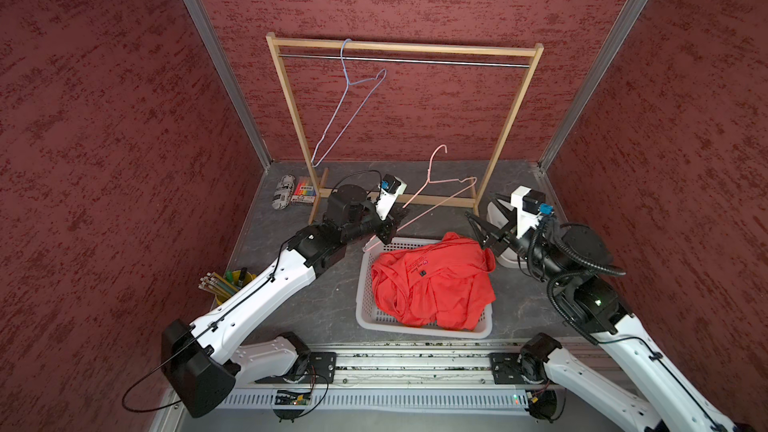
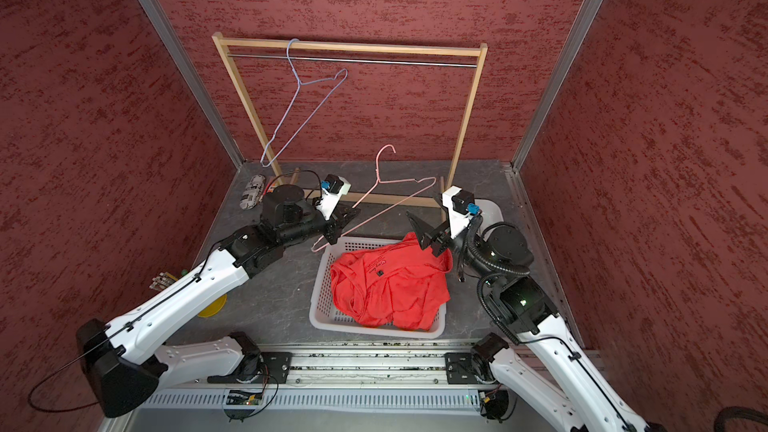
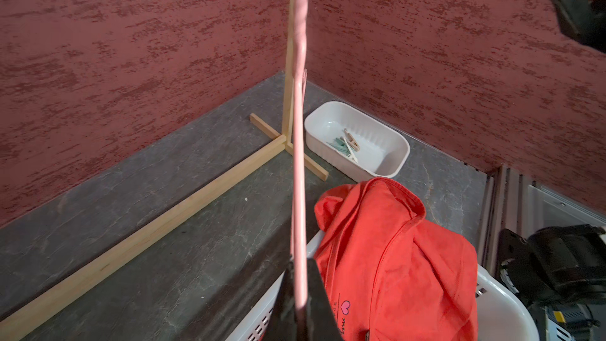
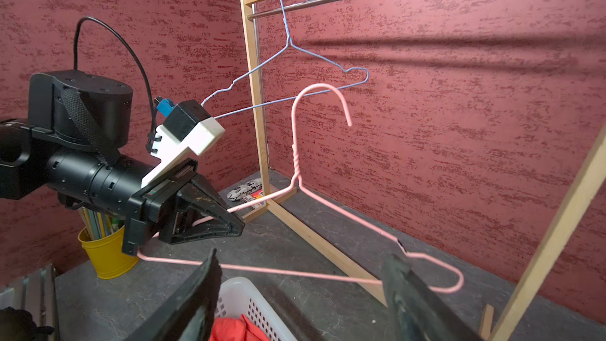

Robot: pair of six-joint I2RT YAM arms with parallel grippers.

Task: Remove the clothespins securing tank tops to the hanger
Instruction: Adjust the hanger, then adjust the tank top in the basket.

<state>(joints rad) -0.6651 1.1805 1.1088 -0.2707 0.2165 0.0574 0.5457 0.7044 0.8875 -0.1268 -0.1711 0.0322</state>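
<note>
Red textured walls enclose a grey table [image 1: 316, 305]. An orange-red tank top [image 1: 436, 284] lies crumpled in a white basket [image 1: 365, 317] near its front edge, and clothespins [image 3: 347, 147] sit in a tub [image 3: 387, 152] at its far right corner. The left hand [image 4: 236, 224] pinches a pink hanger [image 4: 295, 162]; the right hand [image 4: 301, 257] is spread.

Orange-red tank top [image 1: 436, 284] crumpled in basket [image 1: 365, 292], clothespins [image 3: 347, 147], perhaps three, piled in white tub [image 3: 387, 155]
</note>
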